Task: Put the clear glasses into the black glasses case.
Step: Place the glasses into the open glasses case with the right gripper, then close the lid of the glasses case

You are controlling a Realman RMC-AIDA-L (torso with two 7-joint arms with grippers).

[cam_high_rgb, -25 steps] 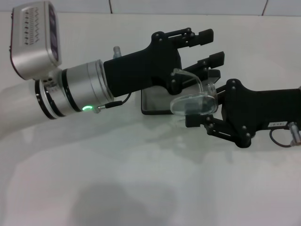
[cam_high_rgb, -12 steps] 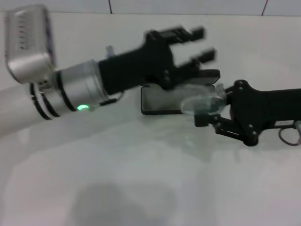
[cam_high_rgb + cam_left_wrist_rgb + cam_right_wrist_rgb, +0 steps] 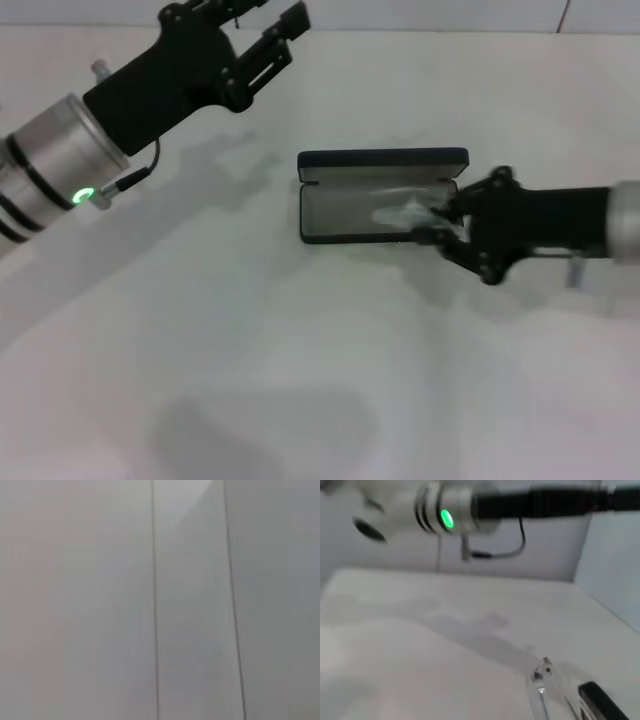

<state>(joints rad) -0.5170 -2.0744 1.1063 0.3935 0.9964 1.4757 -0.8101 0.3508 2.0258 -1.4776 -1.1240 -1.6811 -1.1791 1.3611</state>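
Observation:
The black glasses case lies open at the middle of the white table, its lid standing up at the far side and the grey lining showing. The clear glasses sit over the right end of the case's open tray. My right gripper reaches in from the right and is shut on the clear glasses. Two thin clear arms of the glasses show in the right wrist view. My left gripper is open, high at the far left and well away from the case.
The white table spreads around the case, with a tiled wall behind its far edge. The left arm's silver wrist with a green light hangs over the left side and appears again as a green light. The left wrist view shows only wall.
My left arm pulled back from over the case to the far left. My right gripper carried the glasses down and left to the case's right end.

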